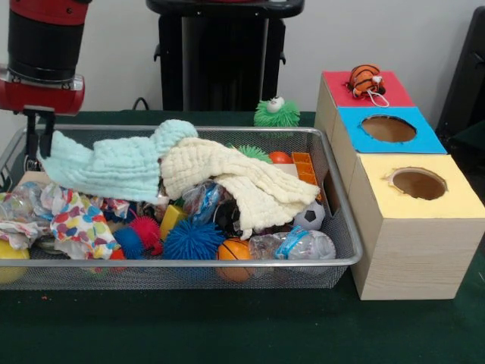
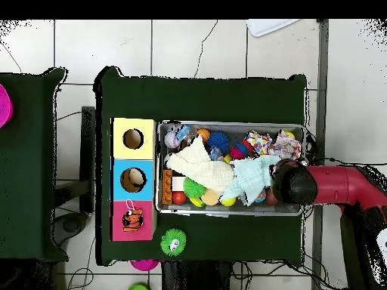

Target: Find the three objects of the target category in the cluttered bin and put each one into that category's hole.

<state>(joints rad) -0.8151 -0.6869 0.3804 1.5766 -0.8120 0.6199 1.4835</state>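
A wire mesh bin (image 1: 189, 263) holds a jumble of toys and cloths. My gripper (image 1: 39, 149) is at the bin's left end, shut on a corner of the mint cloth (image 1: 114, 163), which hangs stretched toward the middle. A cream cloth (image 1: 242, 182) drapes over the toys beside it. Under the cloths I see a blue spiky ball (image 1: 192, 240), a basketball (image 1: 233, 252), a small soccer ball (image 1: 309, 216) and a plastic bottle (image 1: 295, 245). In the overhead view the arm covers the gripper (image 2: 281, 183) at the mint cloth's (image 2: 253, 177) edge.
Three boxes stand right of the bin: red (image 1: 337, 91) with a tiger toy (image 1: 366, 80) on it, blue (image 1: 356, 133) and yellow (image 1: 455, 201), each with a round hole. A green spiky ball (image 1: 276, 114) sits on the table behind the bin. A colourful cloth (image 1: 79, 220) lies front left.
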